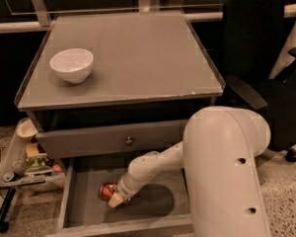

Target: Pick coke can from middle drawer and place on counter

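Note:
The coke can, red-orange, lies on its side on the grey floor of the open middle drawer, at its left-centre. My gripper is down inside the drawer at the end of the white arm, right against the can, with one pale fingertip showing in front of it. The counter is the flat grey cabinet top above, with a chipped front right corner.
A white bowl stands on the counter's left side. A closed drawer front with a small round knob sits above the open drawer. A cluttered tray on a stand is at the left. A black office chair is at the right.

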### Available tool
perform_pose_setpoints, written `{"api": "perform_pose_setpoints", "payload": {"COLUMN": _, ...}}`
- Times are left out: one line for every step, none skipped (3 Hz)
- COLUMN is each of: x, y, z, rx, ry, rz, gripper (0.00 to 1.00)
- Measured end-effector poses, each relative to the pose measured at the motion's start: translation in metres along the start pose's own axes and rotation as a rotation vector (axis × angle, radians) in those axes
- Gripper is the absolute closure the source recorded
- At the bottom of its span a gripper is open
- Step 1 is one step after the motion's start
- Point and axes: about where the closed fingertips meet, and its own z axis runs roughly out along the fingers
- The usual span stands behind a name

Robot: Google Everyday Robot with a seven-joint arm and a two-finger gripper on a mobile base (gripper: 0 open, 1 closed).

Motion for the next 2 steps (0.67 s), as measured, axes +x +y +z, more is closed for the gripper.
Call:
{"api": "perform_pose_setpoints", "payload": {"x": 0.0, "y": 0.0, "z": 0.0, "rx": 0.0, "ry": 0.0, "rz": 0.0, "gripper": 0.65}}
{"api": "perform_pose_setpoints", "payload": {"x": -0.0049, "y": 0.0016, "z": -0.0095, "rx": -0.028, "ry": -0.021, "rz": -0.007, "gripper": 0.88}}
